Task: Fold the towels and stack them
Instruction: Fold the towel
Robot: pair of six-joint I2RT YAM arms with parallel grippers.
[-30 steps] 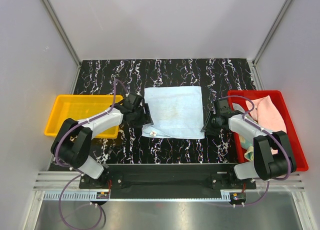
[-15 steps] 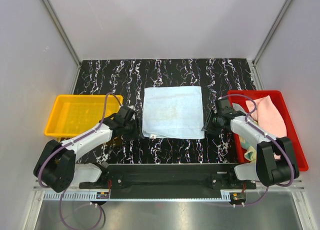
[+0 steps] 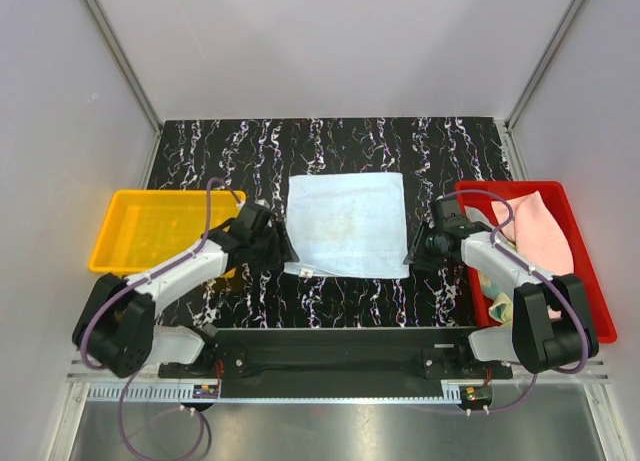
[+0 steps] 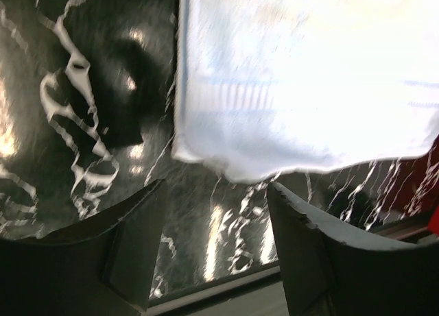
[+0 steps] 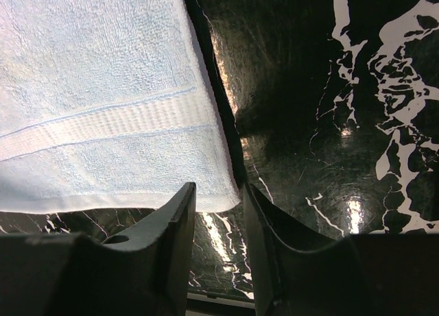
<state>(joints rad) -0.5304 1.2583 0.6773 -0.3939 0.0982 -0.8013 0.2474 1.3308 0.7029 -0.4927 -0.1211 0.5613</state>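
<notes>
Lying flat mid-table (image 3: pixel 330 141), light blue towel (image 3: pixel 347 221) spread for folding. Yellow tray (image 3: pixel 110 243) left; red tray (image 3: pixel 592 316) right, holding pink towel (image 3: pixel 545 231). Left hand (image 3: pixel 279 247) open at towel's near-left corner; right hand (image 3: pixel 417 252) narrowly parted at near-right corner, nothing pinched. Likely paired corner grab.

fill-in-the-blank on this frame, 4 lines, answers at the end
1. The towel spread flat on the table is light ___.
2. The pink towel lies in the tray coloured ___.
3. The left gripper is at the flat towel's near corner with its jaws ___.
4. The yellow tray sits on the ___ arm's side.
Missing words: blue; red; open; left.
</notes>
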